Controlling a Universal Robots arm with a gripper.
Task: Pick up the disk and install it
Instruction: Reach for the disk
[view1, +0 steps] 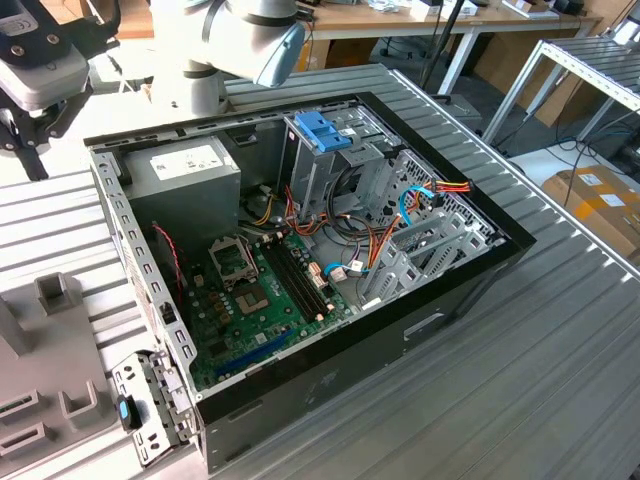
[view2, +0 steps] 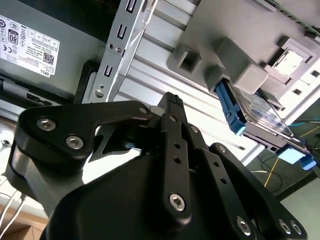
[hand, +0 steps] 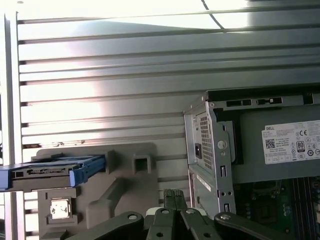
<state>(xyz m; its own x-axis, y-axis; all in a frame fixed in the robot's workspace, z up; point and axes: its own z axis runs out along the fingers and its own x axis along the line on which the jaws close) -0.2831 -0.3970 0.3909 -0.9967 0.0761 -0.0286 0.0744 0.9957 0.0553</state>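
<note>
Disk (hand: 50, 172), blue along its edges, rests on a grey holder (hand: 125, 185), propped clear of the table (hand: 100, 75), probably so that jaws can close on its sides; it lies ahead of the gripper (hand: 172, 196) and off to one side, well apart from it, untouched; the gripper's jaws are pressed together with nothing between them. Ahead on the gripper's other side a computer case (hand: 215, 150) lies on its flank with the panel off, likely so that the drive cage (view1: 303, 180) under its blue handle (view1: 325, 130) can be reached from above; the gripper hangs over the table facing the gap between holder and case.
</note>
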